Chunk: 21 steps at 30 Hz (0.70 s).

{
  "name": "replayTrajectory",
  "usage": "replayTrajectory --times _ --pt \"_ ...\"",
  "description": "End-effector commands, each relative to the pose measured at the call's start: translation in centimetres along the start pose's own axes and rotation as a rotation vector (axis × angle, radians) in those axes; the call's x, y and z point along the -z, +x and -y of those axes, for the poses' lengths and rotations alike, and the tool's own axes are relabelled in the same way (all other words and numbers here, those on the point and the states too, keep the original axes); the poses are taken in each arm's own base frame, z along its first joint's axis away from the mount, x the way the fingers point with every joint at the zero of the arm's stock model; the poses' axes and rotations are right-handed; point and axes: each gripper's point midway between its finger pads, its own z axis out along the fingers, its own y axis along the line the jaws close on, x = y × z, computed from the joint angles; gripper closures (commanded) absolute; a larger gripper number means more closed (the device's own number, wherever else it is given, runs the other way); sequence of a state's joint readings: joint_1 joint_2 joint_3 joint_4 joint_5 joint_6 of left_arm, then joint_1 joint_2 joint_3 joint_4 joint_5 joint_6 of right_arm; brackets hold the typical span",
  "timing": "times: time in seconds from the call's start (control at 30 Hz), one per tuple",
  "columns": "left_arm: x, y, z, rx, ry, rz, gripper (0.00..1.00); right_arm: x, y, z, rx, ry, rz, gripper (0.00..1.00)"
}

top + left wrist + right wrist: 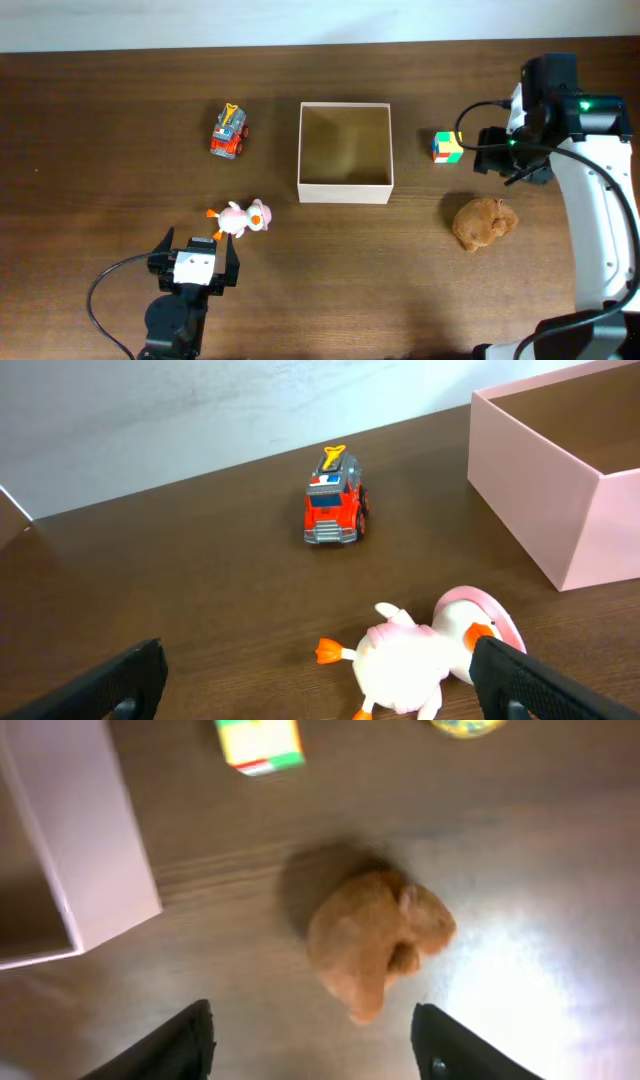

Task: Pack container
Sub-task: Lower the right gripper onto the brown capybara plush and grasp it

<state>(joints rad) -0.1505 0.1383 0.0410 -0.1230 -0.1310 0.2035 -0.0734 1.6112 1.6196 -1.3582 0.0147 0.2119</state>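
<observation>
L gripper (318, 660) wide open, holding nothing, duck toy (415, 660) just ahead; R gripper (312, 1018) same, near brown plush (375, 940) beside container (345, 192).

One container (345, 192), one toy truck (230, 131), one duck (240, 217) ahead of our left claw (198, 244), one colour cube (447, 146), one brown plush (484, 222) before our right claw (315, 1050)

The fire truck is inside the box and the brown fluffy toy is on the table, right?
No. The overhead view shows the fire truck on the table left of the box, not inside. The brown fluffy toy is on the table.
</observation>
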Motion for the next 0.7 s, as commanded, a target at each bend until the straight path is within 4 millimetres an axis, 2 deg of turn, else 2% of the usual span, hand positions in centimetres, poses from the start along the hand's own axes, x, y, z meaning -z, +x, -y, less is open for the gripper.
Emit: replayTrajectory --times 0.0,0.03,0.13,0.27,0.4,0.5,0.57,0.6,0.67 --pt "0.0 0.1 0.3 0.012 0.013 0.006 0.01 -1.3 1.2 2.1 -0.152 0.112 -0.033 0.30" --pt "0.0 0.1 0.3 0.012 0.013 0.006 0.01 -2.2 1.9 2.8 -0.188 0.150 -0.052 0.24" --pt "0.0 0.1 0.3 0.012 0.013 0.006 0.01 -4.2 3.0 3.6 -0.240 0.199 -0.077 0.22" --pt "0.0 0.1 0.3 0.012 0.013 0.006 0.01 -7.6 4.4 3.7 -0.267 0.202 -0.098 0.15" --pt "0.0 0.1 0.3 0.012 0.013 0.006 0.01 -10.8 5.3 3.5 -0.270 0.174 -0.094 0.14" --pt "0.0 0.1 0.3 0.012 0.013 0.006 0.01 -12.3 5.6 3.4 -0.272 0.163 -0.080 0.15" --pt "0.0 0.1 0.3 0.012 0.013 0.006 0.01 -12.5 5.6 3.4 -0.272 0.161 -0.075 0.16" --pt "0.0 0.1 0.3 0.012 0.013 0.006 0.01 -12.5 5.5 3.4 -0.273 0.159 -0.070 0.22" --pt "0.0 0.1 0.3 0.012 0.013 0.006 0.01 -12.6 5.4 3.3 -0.273 0.157 -0.064 0.25"
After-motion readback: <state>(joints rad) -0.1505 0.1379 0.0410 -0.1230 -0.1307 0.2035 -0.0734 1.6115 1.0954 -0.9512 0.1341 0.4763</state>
